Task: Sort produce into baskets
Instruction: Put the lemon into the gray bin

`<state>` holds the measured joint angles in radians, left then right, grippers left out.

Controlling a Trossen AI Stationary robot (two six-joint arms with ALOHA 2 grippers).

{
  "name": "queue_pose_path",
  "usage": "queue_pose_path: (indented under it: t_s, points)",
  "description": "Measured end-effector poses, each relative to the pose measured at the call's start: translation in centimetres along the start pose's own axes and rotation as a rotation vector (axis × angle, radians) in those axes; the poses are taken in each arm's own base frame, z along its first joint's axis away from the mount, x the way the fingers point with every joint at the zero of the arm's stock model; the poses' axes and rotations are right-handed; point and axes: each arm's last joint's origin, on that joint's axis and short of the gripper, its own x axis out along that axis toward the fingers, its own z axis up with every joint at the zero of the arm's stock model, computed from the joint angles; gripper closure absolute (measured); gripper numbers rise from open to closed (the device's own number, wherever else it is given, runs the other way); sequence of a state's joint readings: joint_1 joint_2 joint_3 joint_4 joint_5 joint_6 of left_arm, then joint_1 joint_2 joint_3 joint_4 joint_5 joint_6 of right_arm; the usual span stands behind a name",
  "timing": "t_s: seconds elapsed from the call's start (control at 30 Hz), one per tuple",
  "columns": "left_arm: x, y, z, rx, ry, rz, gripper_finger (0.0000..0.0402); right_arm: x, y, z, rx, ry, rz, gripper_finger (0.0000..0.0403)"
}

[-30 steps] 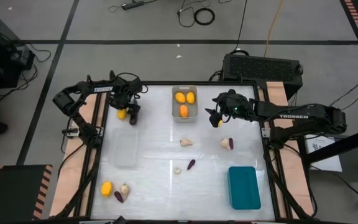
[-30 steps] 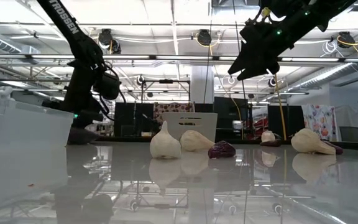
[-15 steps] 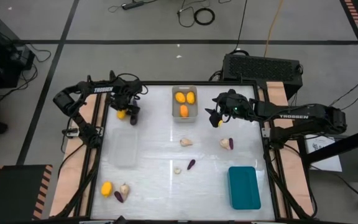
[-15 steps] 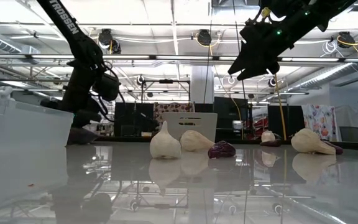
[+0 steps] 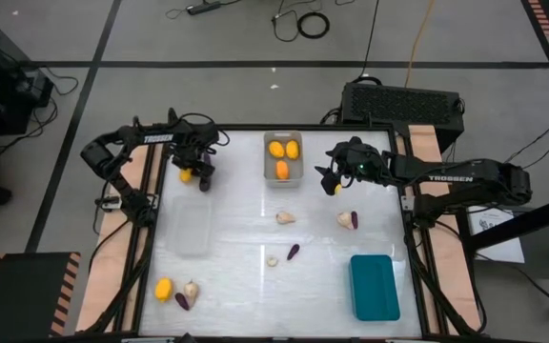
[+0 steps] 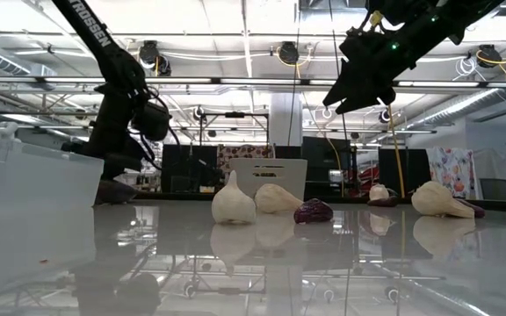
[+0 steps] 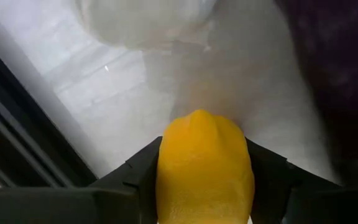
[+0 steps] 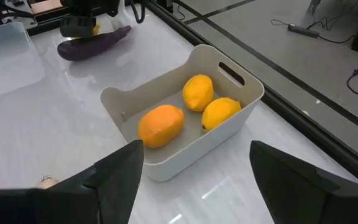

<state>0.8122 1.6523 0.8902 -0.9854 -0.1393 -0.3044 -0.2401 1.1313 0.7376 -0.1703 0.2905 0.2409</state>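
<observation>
Fingers of the left gripper (image 7: pixel 204 180) press against both sides of a yellow fruit (image 7: pixel 204 168) at the table's far left corner, beside a purple eggplant (image 8: pixel 95 42). Across the table, the right gripper (image 5: pixel 332 181) hangs above the surface just right of the grey basket (image 5: pixel 283 158), jaws spread wide and holding nothing. Three yellow-orange fruits (image 8: pixel 185 109) lie in that grey basket; a fourth (image 5: pixel 164 288) sits near the front left corner. The clear basket (image 5: pixel 190 225) and teal basket (image 5: pixel 375 287) hold nothing. Five pale bulbs and five purple pieces can be counted on the table (image 5: pixel 246 267).
</observation>
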Motion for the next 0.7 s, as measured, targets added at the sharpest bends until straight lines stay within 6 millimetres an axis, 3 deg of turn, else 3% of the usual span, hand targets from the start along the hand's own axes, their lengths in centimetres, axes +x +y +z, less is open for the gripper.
queue_pose_path:
  t_s: [0.23, 0.4, 0.7]
  points:
    - [-1.8, -0.2, -0.8, 0.046, -0.027, -0.003, 0.0224, 0.0, 0.0, 0.0, -0.017, 0.000, 0.000, 0.0117]
    - [-4.3, -0.1, -1.1, 0.053, -0.111, -0.028, 0.0224, 0.0, 0.0, 0.0, -0.018, -0.001, 0.000, 0.0117]
    - [-9.3, -1.1, -0.3, 0.104, -0.404, -0.156, 0.0224, 0.0, 0.0, 0.0, -0.020, -0.002, 0.000, 0.0117]
